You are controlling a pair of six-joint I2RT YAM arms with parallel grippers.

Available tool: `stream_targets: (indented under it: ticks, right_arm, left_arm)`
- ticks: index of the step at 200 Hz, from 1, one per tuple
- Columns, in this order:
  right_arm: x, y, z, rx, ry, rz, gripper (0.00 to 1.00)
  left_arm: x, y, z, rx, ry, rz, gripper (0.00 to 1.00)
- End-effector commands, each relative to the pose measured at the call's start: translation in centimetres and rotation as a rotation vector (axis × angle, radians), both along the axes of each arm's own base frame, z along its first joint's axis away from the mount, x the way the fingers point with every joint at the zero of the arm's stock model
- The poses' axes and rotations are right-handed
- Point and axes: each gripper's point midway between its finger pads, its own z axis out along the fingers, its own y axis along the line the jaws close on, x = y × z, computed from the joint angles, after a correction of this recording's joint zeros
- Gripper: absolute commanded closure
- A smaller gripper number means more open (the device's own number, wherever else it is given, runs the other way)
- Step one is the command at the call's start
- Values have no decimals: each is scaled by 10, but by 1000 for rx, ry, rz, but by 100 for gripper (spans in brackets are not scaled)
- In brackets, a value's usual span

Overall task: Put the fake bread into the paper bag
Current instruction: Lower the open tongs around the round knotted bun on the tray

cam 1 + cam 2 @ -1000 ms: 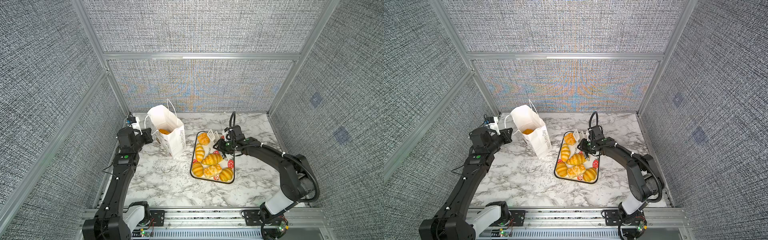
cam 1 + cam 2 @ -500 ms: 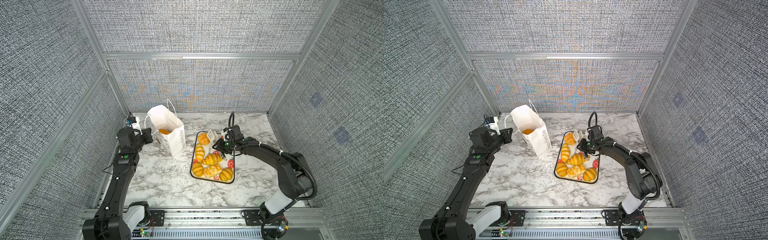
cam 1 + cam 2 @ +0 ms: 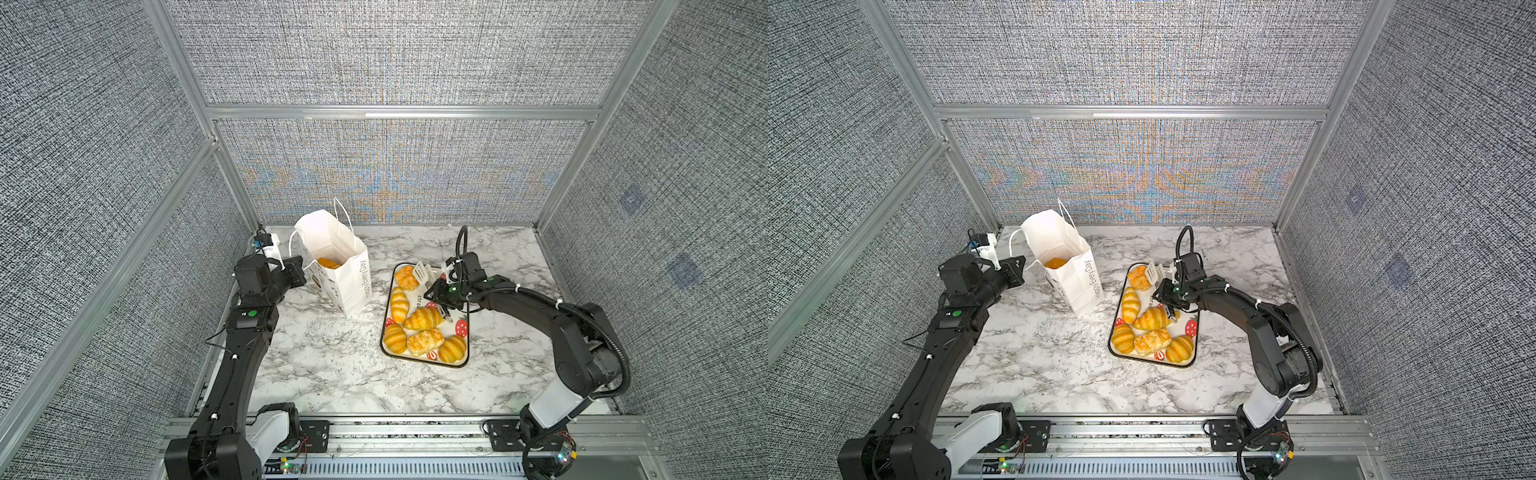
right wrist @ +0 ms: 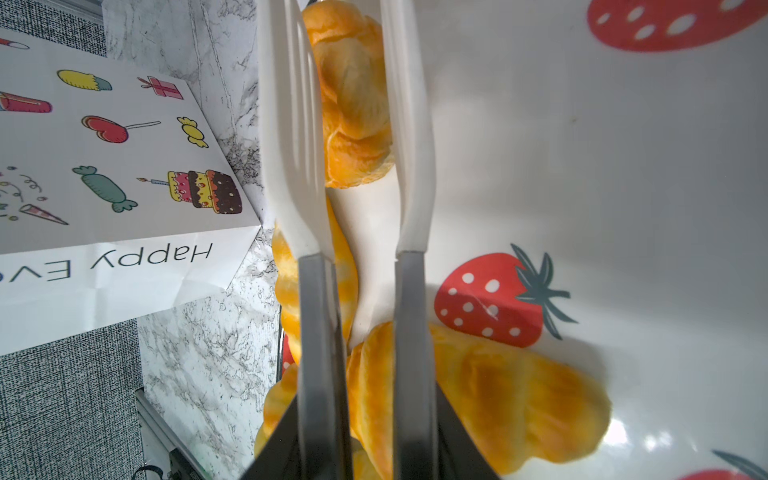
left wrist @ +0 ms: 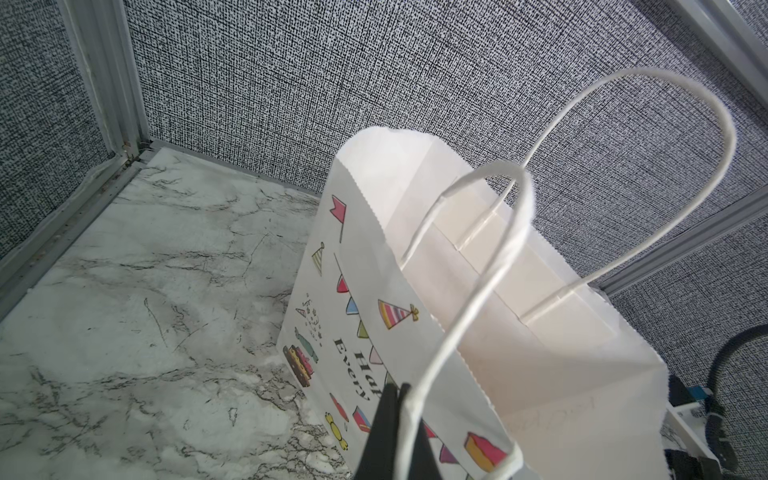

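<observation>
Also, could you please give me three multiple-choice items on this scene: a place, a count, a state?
1. In both top views the paper bag stands: A left of the tray B right of it C on it
2. Pieces of fake bread on the tray: A three B six C ten
3. The left gripper is: A open B shut on the cord handle C shut on fake bread
Answers: A, the tray lies to its right; B, six lie there; B, it pinches the cord.
</observation>
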Motion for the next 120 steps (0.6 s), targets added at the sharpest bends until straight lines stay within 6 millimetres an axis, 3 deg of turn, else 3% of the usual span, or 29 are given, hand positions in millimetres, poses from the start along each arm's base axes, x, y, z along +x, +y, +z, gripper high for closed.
stream_targets:
  ticks: [1, 59, 120]
  right_arm:
    - [4, 4, 4, 18, -20, 7, 64]
    - [5, 6, 6, 20, -21, 11, 64]
    - [9, 5, 18, 17, -41, 4, 54]
  left_arm:
    - [1, -1, 0, 0, -6, -9, 100]
    - [0, 0, 0, 3, -5, -5, 100]
    - [1, -1, -1, 0, -4, -8, 100]
